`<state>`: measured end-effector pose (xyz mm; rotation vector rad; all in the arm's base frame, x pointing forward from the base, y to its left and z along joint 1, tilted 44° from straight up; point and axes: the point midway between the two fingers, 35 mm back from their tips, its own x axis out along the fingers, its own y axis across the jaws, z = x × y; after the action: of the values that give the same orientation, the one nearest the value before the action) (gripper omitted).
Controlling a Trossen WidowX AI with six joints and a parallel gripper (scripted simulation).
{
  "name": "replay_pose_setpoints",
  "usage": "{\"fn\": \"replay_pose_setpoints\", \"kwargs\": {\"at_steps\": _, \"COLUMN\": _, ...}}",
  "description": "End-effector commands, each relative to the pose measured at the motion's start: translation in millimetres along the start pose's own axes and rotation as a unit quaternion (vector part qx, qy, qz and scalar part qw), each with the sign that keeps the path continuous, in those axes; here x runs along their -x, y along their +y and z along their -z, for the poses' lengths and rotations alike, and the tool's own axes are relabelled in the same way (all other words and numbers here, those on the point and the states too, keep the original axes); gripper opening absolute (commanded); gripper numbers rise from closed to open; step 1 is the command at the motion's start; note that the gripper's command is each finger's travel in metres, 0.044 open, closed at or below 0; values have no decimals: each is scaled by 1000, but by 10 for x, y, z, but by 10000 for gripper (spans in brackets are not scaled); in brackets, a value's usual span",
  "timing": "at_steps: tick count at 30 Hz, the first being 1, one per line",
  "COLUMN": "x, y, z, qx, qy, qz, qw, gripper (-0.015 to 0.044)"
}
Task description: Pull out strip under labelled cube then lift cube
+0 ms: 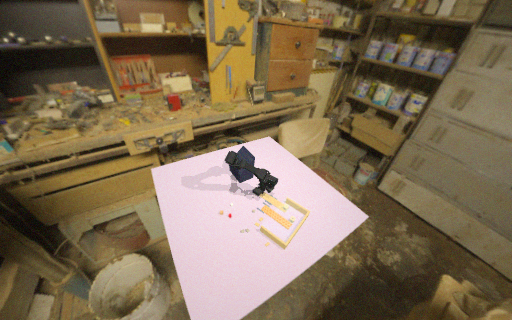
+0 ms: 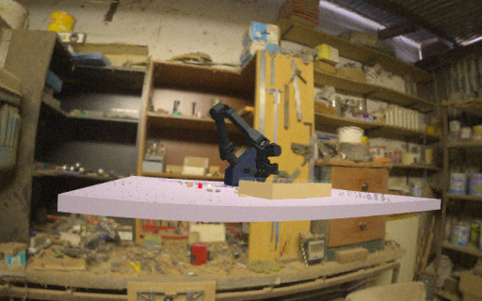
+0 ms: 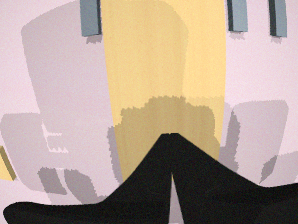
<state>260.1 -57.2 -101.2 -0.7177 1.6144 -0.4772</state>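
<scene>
A plain yellow strip [image 1: 274, 201] [image 3: 150, 60] lies lengthwise between blue-grey guides [image 3: 91, 19] [image 3: 237, 16]. A second, orange-patterned strip [image 1: 277, 217] lies beside it. A small pale block [image 1: 285, 207] is at the plain strip's far end and another [image 1: 292, 219] near the patterned strip's far end; no label is legible, so I cannot tell which is the labelled cube. My gripper [image 1: 258, 192] [image 3: 169, 141] is shut and empty, its tips over the plain strip's near part in the wrist view. I cannot tell whether they touch it.
A low yellow wall [image 1: 274, 239] [image 2: 284, 190] surrounds the strips on three sides, open toward the arm. To the left lie a red piece [image 1: 230, 215] [image 2: 200, 185], an orange piece [image 1: 221, 213], a white piece [image 1: 231, 204] and small grey pieces [image 1: 242, 231]. A yellow tile [image 1: 267, 244] lies outside the wall.
</scene>
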Motion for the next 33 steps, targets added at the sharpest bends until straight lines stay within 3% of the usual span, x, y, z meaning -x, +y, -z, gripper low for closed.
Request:
{"fn": "replay_pose_setpoints", "kwargs": {"at_steps": 1, "x": -39, "y": 10, "z": 146, "qx": 2, "qy": 12, "qz": -2, "qw": 1000, "gripper": 0}}
{"fn": "replay_pose_setpoints", "kwargs": {"at_steps": 33, "x": -31, "y": 15, "z": 616, "qx": 3, "qy": 13, "qz": -2, "qw": 1000, "gripper": 0}}
